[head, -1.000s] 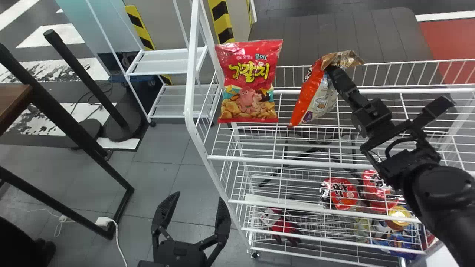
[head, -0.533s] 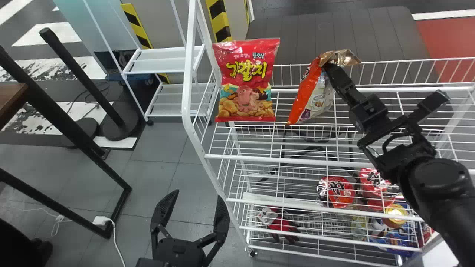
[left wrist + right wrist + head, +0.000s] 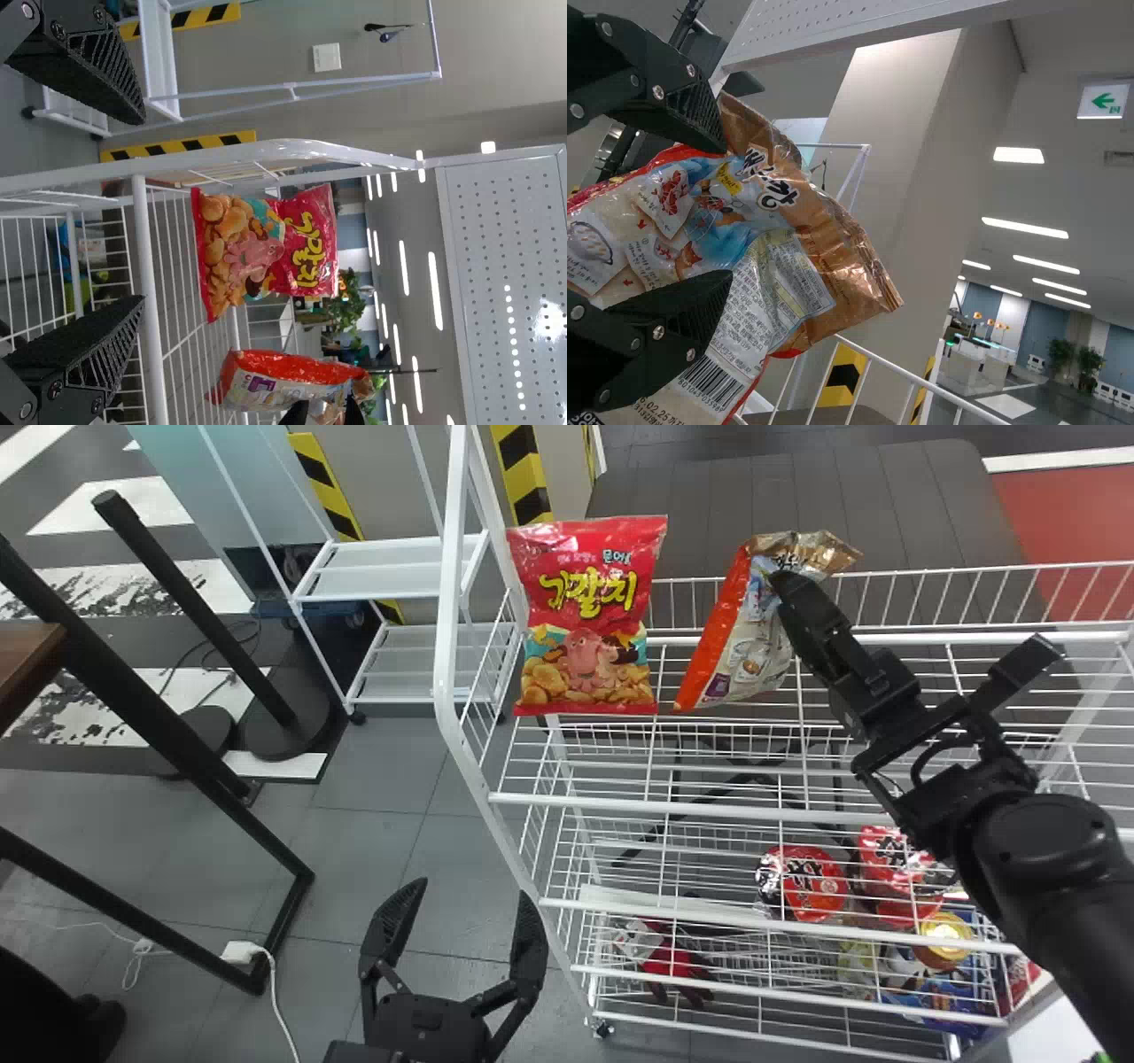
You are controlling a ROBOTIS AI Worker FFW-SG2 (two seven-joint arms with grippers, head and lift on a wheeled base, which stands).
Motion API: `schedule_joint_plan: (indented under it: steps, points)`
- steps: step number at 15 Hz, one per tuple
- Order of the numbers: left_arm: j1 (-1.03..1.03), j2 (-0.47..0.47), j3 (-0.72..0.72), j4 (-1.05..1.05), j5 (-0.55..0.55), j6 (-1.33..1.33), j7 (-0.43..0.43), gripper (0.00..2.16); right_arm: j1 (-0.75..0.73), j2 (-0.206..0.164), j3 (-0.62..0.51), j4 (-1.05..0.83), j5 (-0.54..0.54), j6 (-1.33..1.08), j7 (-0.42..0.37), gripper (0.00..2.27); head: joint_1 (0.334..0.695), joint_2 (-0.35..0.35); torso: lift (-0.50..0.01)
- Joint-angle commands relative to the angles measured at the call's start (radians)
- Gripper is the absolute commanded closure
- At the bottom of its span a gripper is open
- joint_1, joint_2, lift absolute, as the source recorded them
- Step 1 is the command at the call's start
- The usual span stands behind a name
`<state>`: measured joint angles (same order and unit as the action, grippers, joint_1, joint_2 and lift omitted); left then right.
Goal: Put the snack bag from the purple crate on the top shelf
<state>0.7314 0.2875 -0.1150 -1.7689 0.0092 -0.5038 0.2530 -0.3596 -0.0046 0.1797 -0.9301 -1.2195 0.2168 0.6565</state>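
Observation:
The orange and white snack bag with a gold top stands slightly tilted on the top shelf of the white wire rack. At its upper right side is my right gripper. In the right wrist view the fingers of my right gripper are spread, with the bag between and beyond them. Low in front of the rack's left side, my left gripper is open and holds nothing. The left wrist view has my left gripper facing the rack and the orange bag.
A red snack bag stands upright at the shelf's left end, just left of the orange one. Red packs and other goods lie on lower levels. The rack's white side post rises between the shelf and the left floor area.
My right gripper has opened from its hold on the orange bag. The bag's gold top has spread out and its face has turned more toward the head camera.

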Motion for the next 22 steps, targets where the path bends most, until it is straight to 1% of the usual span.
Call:
schedule_joint_plan:
  steps: [1,7,9,15,21,22]
  points:
    - [-0.001,-0.001,0.0,0.0,0.0,0.0,0.0,0.1,-0.001,0.006,0.001,0.001,0.0,0.013,0.0,0.41,0.695,0.234,0.0]
    - [-0.001,0.001,0.0,0.0,0.002,-0.003,0.0,0.1,-0.007,0.006,0.023,-0.004,0.028,0.013,0.003,0.41,0.695,0.245,0.0]
    - [-0.007,0.001,0.002,0.003,0.005,-0.003,0.0,0.1,-0.007,0.006,0.027,-0.012,0.031,0.013,0.018,0.41,0.695,0.252,0.0]
    - [-0.01,0.001,0.0,0.005,0.008,-0.003,0.0,0.1,0.005,0.006,0.032,-0.03,0.038,0.025,0.009,0.39,0.695,0.261,0.0]
    - [0.003,0.001,-0.009,-0.014,0.008,-0.012,0.003,0.1,0.134,0.006,0.037,-0.228,0.055,0.089,-0.034,0.39,0.695,0.286,0.0]
    - [0.009,0.001,-0.009,-0.021,0.008,-0.015,0.003,0.1,0.179,0.006,0.046,-0.312,0.086,0.096,-0.075,0.39,0.695,0.29,0.0]
